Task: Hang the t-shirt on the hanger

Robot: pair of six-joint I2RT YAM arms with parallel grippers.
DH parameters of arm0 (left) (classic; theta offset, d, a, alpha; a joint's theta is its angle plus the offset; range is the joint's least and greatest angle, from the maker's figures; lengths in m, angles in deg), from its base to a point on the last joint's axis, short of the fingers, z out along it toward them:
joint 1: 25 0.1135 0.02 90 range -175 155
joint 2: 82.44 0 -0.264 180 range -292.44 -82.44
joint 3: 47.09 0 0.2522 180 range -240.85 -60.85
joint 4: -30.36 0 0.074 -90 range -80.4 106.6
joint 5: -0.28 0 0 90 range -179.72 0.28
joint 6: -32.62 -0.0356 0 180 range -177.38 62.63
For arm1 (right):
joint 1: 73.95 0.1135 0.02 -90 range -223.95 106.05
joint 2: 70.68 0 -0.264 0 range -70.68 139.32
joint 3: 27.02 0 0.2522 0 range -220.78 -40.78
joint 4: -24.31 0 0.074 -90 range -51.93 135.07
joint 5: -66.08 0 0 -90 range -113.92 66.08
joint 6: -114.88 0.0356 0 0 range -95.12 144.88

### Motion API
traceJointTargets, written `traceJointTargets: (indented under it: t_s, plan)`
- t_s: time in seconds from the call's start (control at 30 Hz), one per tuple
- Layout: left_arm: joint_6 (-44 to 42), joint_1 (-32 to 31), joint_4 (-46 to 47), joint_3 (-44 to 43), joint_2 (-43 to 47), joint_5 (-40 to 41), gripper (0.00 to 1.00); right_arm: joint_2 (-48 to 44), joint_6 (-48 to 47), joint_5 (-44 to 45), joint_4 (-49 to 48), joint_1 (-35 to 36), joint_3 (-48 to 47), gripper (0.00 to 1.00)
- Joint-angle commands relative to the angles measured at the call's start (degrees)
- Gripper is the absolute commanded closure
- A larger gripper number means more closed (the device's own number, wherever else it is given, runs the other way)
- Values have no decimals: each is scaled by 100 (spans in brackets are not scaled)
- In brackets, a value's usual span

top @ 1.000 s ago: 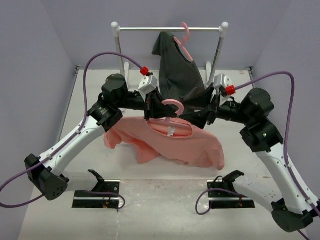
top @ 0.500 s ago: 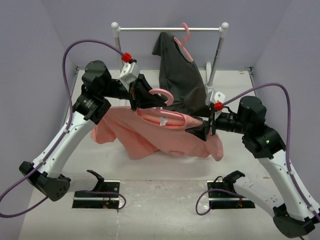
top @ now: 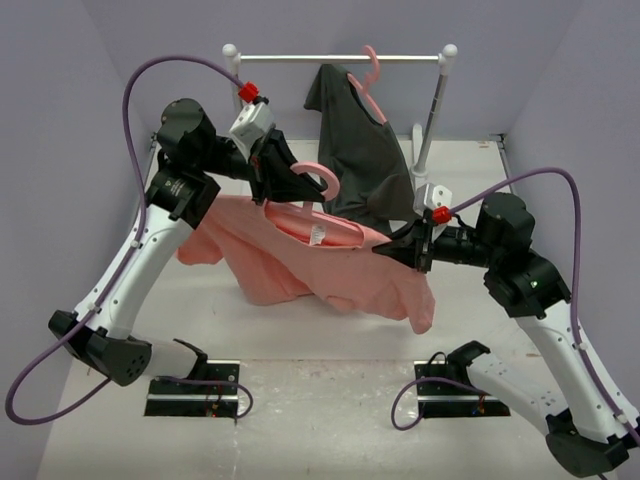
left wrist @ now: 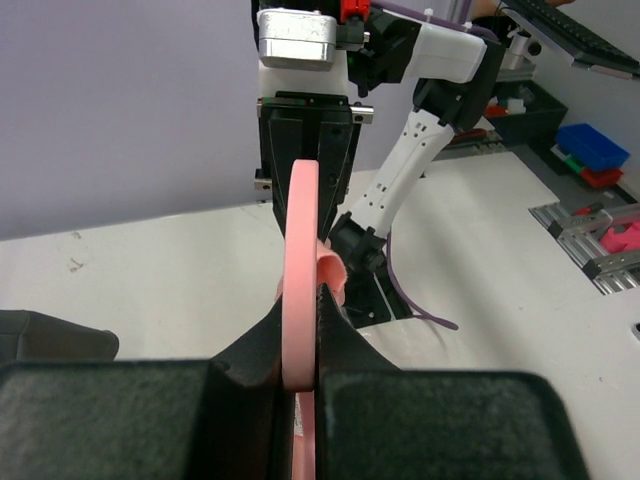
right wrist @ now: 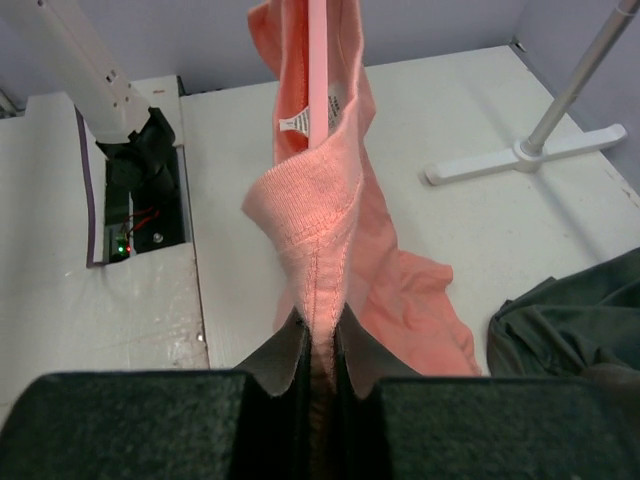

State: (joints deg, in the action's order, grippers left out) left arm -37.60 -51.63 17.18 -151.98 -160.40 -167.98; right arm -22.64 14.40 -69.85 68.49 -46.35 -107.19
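The pink hanger (top: 322,180) hangs in the air above the table, its hook held by my left gripper (top: 278,182), which is shut on it. In the left wrist view the hanger (left wrist: 301,230) stands edge-on between the closed fingers of that gripper (left wrist: 301,335). The salmon t-shirt (top: 300,268) is draped over the hanger, its neck opening with the white label round the hanger's bar. My right gripper (top: 386,253) is shut on a fold of the t-shirt (right wrist: 322,230) at a stitched seam near the neck, seen pinched at the right gripper (right wrist: 318,338).
A clothes rack (top: 340,58) stands at the back with a dark grey shirt (top: 362,150) on another pink hanger, just behind the held shirt. The rack's white foot (right wrist: 520,155) lies on the table. Black base plates (top: 195,388) (top: 455,386) sit near the front edge.
My right gripper has shut on the t-shirt's fabric. The left arm has carried the hanger and shirt a little up and to the left.
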Motion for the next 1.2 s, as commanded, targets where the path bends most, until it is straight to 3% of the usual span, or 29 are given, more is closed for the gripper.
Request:
traceJointTargets:
  t_s: [0.0,0.07,0.1,0.23,0.3,0.5,0.7,0.83,0.87,0.9,0.97,1.07,1.1,1.17]
  plan:
    - [294,79,223,-452,-180,116,100,-133,154,-694,-573,44,7,97]
    - [371,79,253,-547,-229,66,100,-182,142,-636,-549,45,-13,51]
    - [384,79,279,-554,-236,72,100,-195,135,-622,-569,51,-20,43]
    - [546,78,409,-589,-283,13,100,-60,107,-541,-605,45,-173,39]
    - [568,70,429,-582,-301,20,100,109,97,-572,-529,53,-299,40]
    - [820,70,632,-625,-402,-16,100,732,5,-541,-255,249,-732,57]
    - [869,70,681,-690,-413,52,100,883,41,-162,-195,412,-768,99]
    - [857,116,656,-805,-413,170,95,791,210,105,-326,411,-748,100]
    - [828,128,618,-830,-411,207,88,735,304,159,-361,406,-737,100]
    - [764,149,549,-865,-396,345,65,651,474,224,-489,413,-700,100]
    - [610,205,396,-880,-328,627,53,453,722,385,-716,413,-534,100]
    - [63,261,-293,-928,-160,1971,8,167,972,699,-1145,404,-243,100]
    - [-39,264,-450,-923,-97,2499,0,144,985,854,-1188,407,-197,100]
    - [-102,257,-562,-885,36,3460,0,207,976,1106,-1090,413,-208,100]
